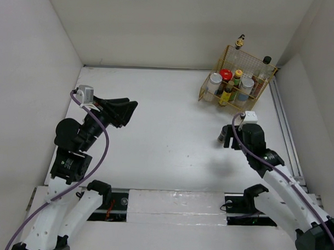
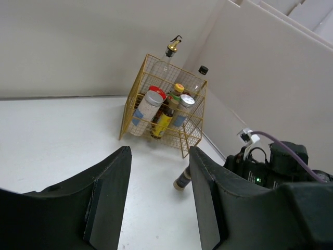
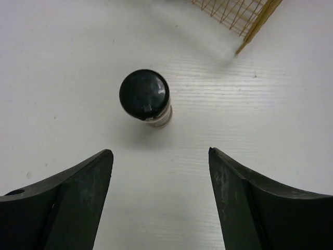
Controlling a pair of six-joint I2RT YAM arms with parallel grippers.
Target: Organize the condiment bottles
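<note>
Hovering wide open and empty just by the small black-capped bottle (image 3: 144,96) near the gold wire basket (image 2: 132,104) is the right gripper (image 3: 158,151); left gripper (image 2: 158,151) is hanging open and empty too, other bottles (image 1: 230,82) sitting inside the basket.

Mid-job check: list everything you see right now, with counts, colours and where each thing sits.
Table: one, white, walled on three sides.
Wire basket: one, gold, far right corner of the table.
Basket bottles: about seven, clear, brown and white bodies with silver, red, yellow, black and gold tops, standing inside the wire basket.
Loose bottle: one, pale body with black cap, upright on the table on the near side of the basket.
Left pincer: one, black, open and empty, over the table's left side, facing the basket.
Right pincer: one, black, open and empty, above the loose bottle, which lies just ahead of its fingertips.
</note>
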